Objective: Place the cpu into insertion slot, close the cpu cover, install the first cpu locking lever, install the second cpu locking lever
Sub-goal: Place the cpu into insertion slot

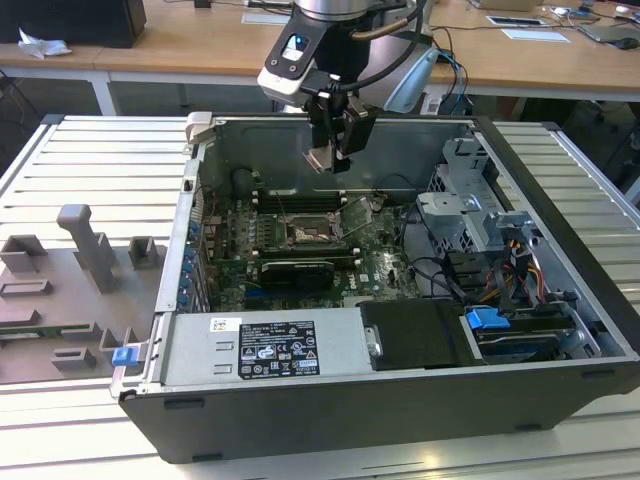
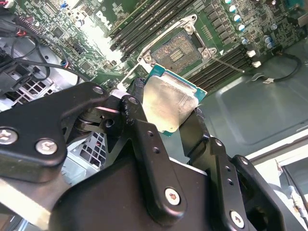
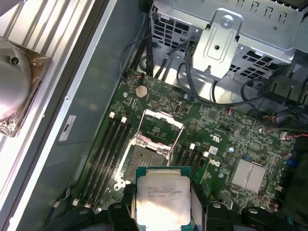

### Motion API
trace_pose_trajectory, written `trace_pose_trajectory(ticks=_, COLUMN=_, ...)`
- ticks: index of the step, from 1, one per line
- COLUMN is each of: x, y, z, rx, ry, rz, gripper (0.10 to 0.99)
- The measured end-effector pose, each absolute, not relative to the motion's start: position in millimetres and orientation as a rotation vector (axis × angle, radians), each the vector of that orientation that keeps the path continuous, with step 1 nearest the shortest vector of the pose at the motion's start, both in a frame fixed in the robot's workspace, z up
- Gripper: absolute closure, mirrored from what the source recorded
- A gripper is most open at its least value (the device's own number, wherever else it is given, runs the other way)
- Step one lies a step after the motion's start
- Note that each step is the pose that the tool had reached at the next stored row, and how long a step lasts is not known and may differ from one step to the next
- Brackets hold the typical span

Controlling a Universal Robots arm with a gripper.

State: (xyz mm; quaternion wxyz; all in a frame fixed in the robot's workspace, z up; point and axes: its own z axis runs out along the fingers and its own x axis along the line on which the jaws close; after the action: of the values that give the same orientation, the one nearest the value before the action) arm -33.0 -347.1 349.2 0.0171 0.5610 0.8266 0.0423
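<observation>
The cpu (image 2: pixel 168 103) is gripped by its edges between the closed jaws and held above the uncovered insertion slot (image 2: pixel 179 48).

Slatted table (image 1: pixel 90 160): computer case (image 1: pixel 300 435), grey fixture (image 1: pixel 70 290)

The cpu (image 3: pixel 161 199) is silvery, the motherboard (image 3: pixel 222 126) green

The cpu (image 3: pixel 161 198) runs off the picture's edge in the first wrist view, the gripper (image 2: pixel 167 102) covers two of its sides in the second wrist view, and the exterior view crops the arm (image 1: pixel 340 12) above its wrist.
</observation>
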Motion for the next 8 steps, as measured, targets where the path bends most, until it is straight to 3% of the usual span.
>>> trace_pose_trajectory(ticks=8, x=-33.0, y=-347.1, z=348.8, rx=1.772, ry=2.548, rz=0.131, gripper=0.545)
